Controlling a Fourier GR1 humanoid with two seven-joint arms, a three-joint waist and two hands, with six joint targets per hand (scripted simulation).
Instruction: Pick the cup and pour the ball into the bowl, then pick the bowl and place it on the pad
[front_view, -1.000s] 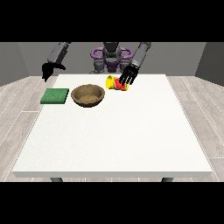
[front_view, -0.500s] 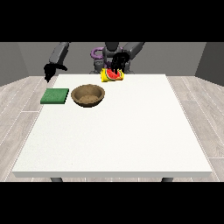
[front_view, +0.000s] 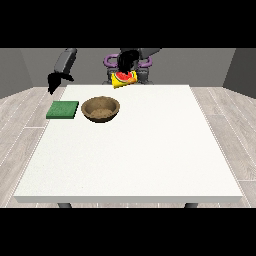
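Bright, even light — faint shadows

Grey arms, black hands (front_view: 54, 80), purple-ringed torso.

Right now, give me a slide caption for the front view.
Robot hand lifts the yellow-and-red cup above the table, behind the wooden bowl and green pad.

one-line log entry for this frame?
phase: cup lifted | cup: tilted, in hand | bowl: on table | pad: beside bowl
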